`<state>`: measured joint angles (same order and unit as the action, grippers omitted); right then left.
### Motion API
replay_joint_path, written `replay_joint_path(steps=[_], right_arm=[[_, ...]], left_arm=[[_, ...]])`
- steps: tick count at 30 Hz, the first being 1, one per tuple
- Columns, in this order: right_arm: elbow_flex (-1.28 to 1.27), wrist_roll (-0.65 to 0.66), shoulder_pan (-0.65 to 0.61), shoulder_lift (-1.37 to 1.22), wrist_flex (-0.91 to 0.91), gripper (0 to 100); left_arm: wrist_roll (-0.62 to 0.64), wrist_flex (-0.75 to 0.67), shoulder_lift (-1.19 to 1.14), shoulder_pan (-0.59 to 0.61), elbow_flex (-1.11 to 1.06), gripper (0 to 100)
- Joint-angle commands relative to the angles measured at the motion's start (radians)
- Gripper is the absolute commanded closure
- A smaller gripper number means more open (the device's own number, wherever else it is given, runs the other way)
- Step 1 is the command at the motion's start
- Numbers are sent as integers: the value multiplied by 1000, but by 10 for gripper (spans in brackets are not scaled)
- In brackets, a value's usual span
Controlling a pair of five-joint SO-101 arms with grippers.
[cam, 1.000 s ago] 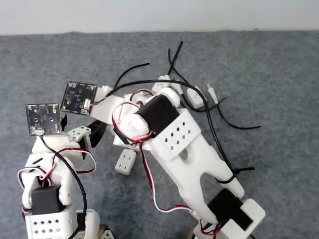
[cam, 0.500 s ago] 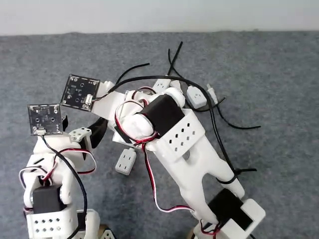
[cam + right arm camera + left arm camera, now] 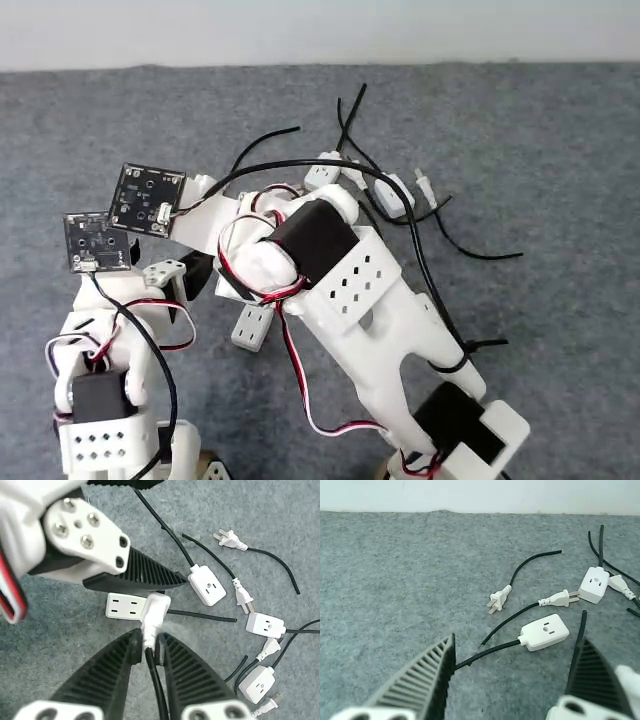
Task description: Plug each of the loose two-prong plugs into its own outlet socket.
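Note:
My right gripper (image 3: 148,638) is shut on a white two-prong plug (image 3: 153,611), whose black cord runs back between the fingers. The plug hangs right over one end of a white double outlet (image 3: 125,606), and its prongs are hidden. That outlet (image 3: 252,325) lies on the carpet between the two arms. My left gripper (image 3: 517,626) stands open above the carpet with nothing in it. Beyond it lie a loose plug (image 3: 498,599), a single outlet (image 3: 544,631) on a black cord, another plug (image 3: 560,599) and a square outlet (image 3: 593,584).
The left arm's wrist (image 3: 80,530) and black finger sit very close to the held plug. More outlets (image 3: 207,584) (image 3: 265,624) (image 3: 256,682) and a loose plug (image 3: 227,538) with tangled black cords lie beyond. Grey carpet (image 3: 560,150) covers the table, and a pale wall runs along its far edge.
The right arm's wrist has shifted slightly toward the left arm and the near side, still holding the plug. The left wrist has barely moved. The double outlet has stayed put.

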<state>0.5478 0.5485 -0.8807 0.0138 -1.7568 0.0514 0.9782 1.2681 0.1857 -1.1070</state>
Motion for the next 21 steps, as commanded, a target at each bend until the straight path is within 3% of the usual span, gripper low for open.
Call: replay_joint_path(steps=[1, 7, 13, 21], right_arm=[[61, -11, -25, 59, -38, 989], [61, -35, -25, 59, -35, 989], [57, -37, -24, 50, -33, 989], [55, -37, -24, 48, -33, 989]], left_arm=[[-11, -32, 9, -8, 7, 633], [-12, -35, 9, -80, -30, 633], [-14, -35, 9, -77, -31, 633], [-35, -173, 9, 160, -82, 633]])
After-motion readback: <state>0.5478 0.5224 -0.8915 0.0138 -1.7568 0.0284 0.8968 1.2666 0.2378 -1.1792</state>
